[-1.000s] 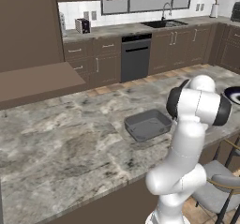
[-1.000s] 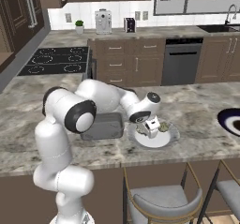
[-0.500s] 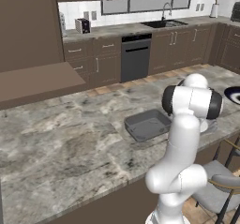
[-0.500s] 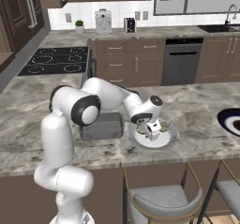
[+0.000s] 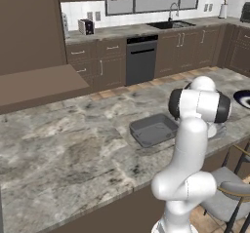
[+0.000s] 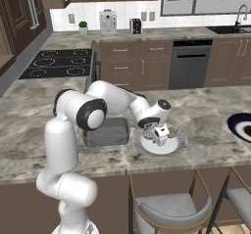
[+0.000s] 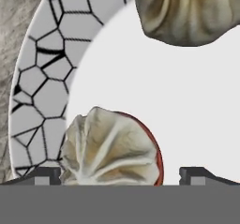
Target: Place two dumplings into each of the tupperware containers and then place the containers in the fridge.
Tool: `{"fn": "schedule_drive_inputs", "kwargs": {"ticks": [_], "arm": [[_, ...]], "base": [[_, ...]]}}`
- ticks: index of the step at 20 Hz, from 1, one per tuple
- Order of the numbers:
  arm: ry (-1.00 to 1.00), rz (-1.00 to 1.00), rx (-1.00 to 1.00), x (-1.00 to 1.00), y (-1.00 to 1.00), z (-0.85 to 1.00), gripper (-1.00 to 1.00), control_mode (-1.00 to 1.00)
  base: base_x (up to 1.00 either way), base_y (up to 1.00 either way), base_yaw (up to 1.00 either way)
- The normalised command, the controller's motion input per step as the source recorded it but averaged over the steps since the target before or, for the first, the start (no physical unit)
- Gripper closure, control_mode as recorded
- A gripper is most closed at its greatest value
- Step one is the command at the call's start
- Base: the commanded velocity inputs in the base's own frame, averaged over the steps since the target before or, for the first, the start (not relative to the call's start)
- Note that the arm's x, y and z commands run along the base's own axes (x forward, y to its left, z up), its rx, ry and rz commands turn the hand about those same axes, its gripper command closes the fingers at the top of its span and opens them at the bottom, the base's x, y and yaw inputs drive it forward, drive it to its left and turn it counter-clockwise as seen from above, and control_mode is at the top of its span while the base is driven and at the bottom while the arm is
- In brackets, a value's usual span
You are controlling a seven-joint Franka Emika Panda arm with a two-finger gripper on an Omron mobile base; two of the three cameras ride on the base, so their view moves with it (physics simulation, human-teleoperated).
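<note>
Gripper (image 6: 159, 136) low over plate (image 6: 177, 142), fingers apart around 1 dumpling (image 7: 110, 150) (not clamped); dark grey container (image 6: 105, 131) beside it on table (image 6: 206, 113).

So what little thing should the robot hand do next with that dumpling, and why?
Probably ease down a bit and close. In the hand view the gripper stands open, one fingertip on each side of the dumpling, which lies on the pale plate. It isn't held yet, and the dark grey container beside the plate looks empty.

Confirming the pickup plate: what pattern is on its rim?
Black crackle lines on pale grey rim; clearest in the hand view.
</note>
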Motion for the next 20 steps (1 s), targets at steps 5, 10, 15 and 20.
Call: {"fn": "schedule_drive_inputs", "kwargs": {"ticks": [5, 10, 15, 20], "arm": [[0.0, 0.0, -0.01, 0.09, 0.3, -0.16, 1.0, -1.0], [0.0, 0.0, -0.03, 0.0, 0.55, -0.21, 1.0, -1.0], [-0.05, 0.0, 0.0, -0.04, 0.25, 0.05, 1.0, -1.0], [-0.07, -0.01, 0.15, -0.26, -0.18, 0.87, 1.0, -1.0]], "base": [[0.0, 0.0, 0.0], [0.0, 0.0, 0.0], [0.0, 0.0, 0.0], [0.0, 0.0, 0.0]]}}
